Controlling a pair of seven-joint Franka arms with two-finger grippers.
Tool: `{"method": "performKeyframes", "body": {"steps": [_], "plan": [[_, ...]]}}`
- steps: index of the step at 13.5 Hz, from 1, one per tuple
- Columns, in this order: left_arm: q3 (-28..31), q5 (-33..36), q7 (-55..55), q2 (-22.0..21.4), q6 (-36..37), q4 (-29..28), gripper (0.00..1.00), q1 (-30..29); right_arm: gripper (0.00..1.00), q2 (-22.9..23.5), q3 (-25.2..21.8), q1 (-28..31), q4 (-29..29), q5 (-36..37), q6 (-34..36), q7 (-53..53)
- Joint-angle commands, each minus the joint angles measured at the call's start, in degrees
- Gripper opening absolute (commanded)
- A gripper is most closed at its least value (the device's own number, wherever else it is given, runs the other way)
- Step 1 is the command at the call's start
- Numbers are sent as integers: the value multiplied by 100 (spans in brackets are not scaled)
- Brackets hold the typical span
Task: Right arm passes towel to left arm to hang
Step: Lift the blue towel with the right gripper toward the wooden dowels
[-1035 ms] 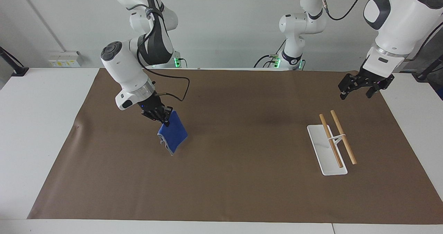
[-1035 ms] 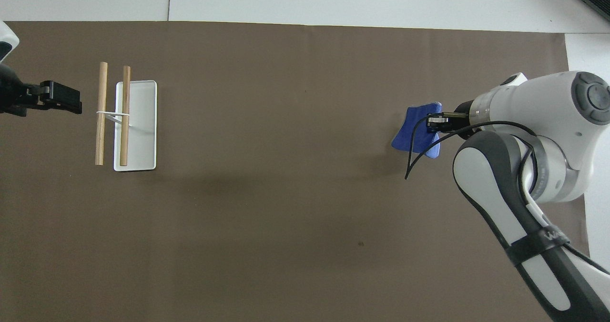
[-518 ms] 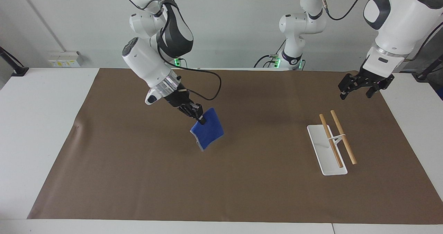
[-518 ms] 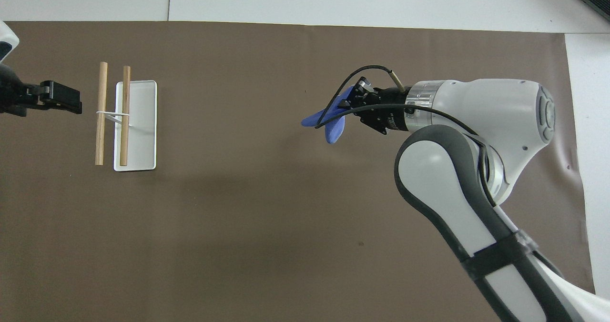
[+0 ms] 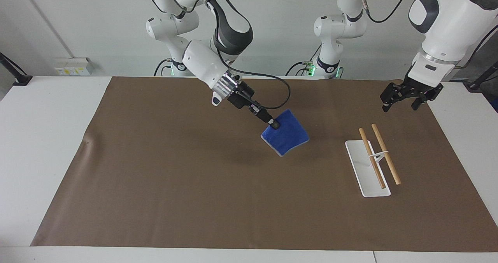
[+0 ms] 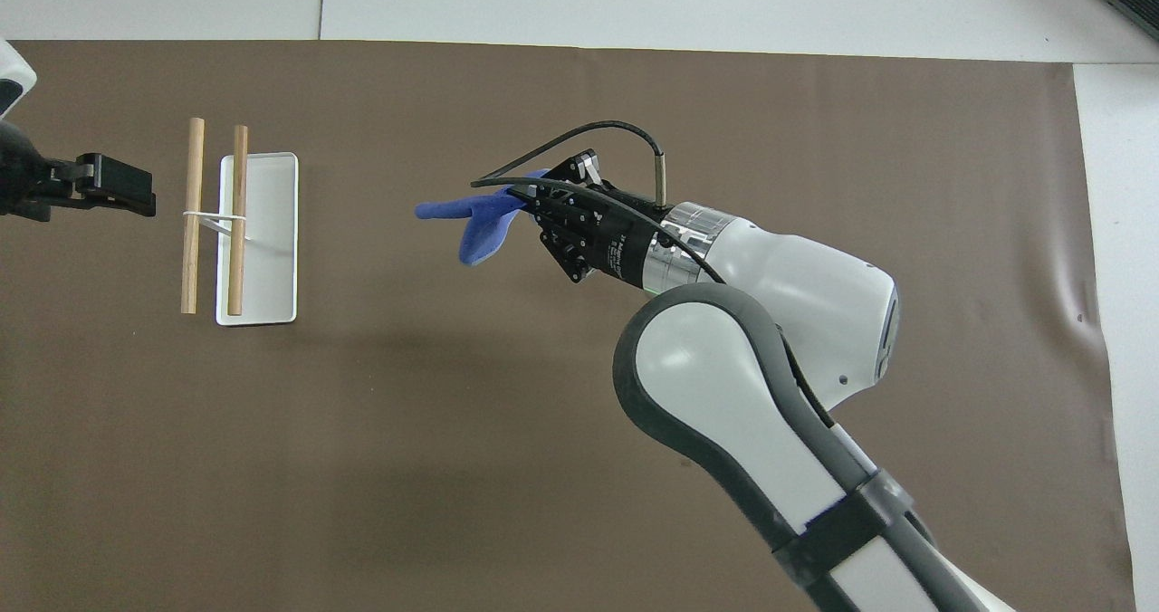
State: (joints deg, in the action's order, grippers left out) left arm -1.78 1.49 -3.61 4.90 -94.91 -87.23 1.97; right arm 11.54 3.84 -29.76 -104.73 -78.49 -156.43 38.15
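The right gripper (image 5: 274,124) was clamped on one corner of the towel (image 5: 286,137), which hung in the air over the brown mat (image 5: 194,185), clear of its surface and over the middle stretch toward the rack (image 5: 371,165). In the overhead view the cloth (image 6: 471,223) drooped from the fingers in a loose fold, its free edge pointing toward the rack (image 6: 240,232).

The left gripper (image 5: 402,101) waited with its fingers spread wide, up in the air over the mat's edge near the rack and well apart from the towel.

The step in hand appeared to be carrying the towel to the handover. To do it well, the right arm probably needed to stop with the cloth short of the rack, at a height the left gripper could reach, and hold it steady so the hanging part stopped swinging. A free edge or corner turned toward the left gripper would give it something to take, away from the right fingers. The right gripper should let go only once the left one had closed firmly; a pinch on too little cloth could slip.

The rack's two wooden rods (image 5: 379,154) stood on a white base (image 5: 362,165), with nothing on them.
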Motion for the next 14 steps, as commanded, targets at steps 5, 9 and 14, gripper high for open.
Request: {"method": "performKeyframes", "body": {"steps": [5, 9, 14], "plan": [[20, -70, -131, -235, 122, -268, 100, 49, 0, 191, 29, -74, 444, -659, -72, 324], [11, -70, -2655, -454, -26, -751, 100, 136, 0, 191, 38, -109, 471, -694, -159, 455], [-243, -79, -4809, -534, -798, -1024, 100, 260, 0, 331, 38, -390, 699, -844, -730, 1359]]}}
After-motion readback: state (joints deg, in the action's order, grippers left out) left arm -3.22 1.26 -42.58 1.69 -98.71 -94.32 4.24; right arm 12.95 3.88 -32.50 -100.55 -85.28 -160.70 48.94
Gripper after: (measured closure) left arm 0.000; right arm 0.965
